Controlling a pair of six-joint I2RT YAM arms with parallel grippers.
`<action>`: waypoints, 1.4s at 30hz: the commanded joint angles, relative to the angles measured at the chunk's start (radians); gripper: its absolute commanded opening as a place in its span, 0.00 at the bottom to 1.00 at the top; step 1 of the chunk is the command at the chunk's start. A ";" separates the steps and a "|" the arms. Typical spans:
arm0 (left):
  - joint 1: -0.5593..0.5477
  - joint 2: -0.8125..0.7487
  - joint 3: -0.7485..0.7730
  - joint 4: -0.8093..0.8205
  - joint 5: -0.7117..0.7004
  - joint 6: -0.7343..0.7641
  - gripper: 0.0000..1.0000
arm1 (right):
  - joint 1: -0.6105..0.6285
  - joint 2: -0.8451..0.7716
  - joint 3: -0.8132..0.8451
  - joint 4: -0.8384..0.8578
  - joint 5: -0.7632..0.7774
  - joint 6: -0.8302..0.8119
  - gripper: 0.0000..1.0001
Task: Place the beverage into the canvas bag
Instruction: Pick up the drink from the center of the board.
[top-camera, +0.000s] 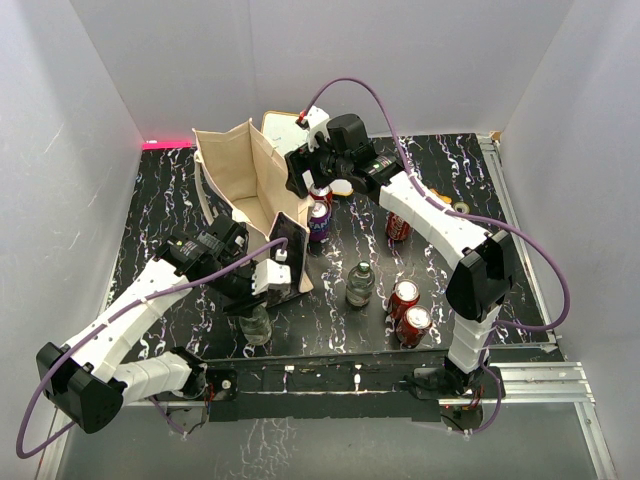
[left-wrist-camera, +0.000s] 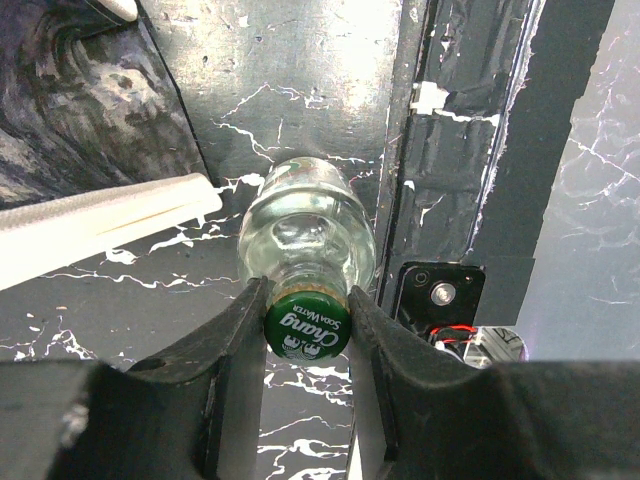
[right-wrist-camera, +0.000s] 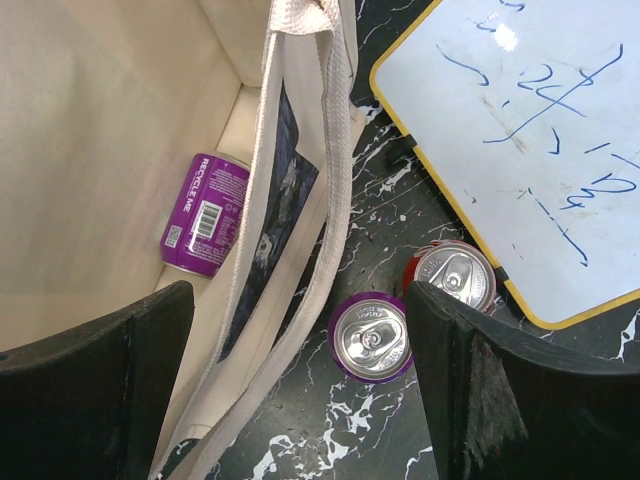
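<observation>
the left gripper (left-wrist-camera: 307, 290) has its two dark fingers pressed against either side of the green cap of a clear glass soda-water bottle (left-wrist-camera: 305, 235), pinching it at the neck. the bottle stands upright on the black white-veined table (top-camera: 170, 200) near its front edge, just in front of the large beige canvas bag (top-camera: 245, 180) and outside it. the bag stands open-mouthed toward the back of the table, left of centre. a purple drink can (right-wrist-camera: 205, 212) lies on its side on the bag's floor. the right gripper (right-wrist-camera: 295, 300) hangs over the bag's right rim, jaws spread wide and holding nothing. below it, outside the bag, an upright purple can (right-wrist-camera: 372, 337) touches a red can (right-wrist-camera: 455, 278) beside a yellow-framed whiteboard (right-wrist-camera: 520, 140).
</observation>
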 joint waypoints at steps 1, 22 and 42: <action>0.000 -0.014 0.024 -0.052 0.045 -0.015 0.11 | 0.010 -0.053 -0.011 0.050 0.006 -0.002 0.90; 0.000 -0.014 -0.005 -0.016 0.075 -0.049 0.45 | 0.010 -0.063 -0.048 0.058 0.025 -0.024 0.90; 0.000 -0.023 -0.035 -0.014 0.047 -0.043 0.36 | 0.012 -0.073 -0.062 0.062 0.028 -0.031 0.90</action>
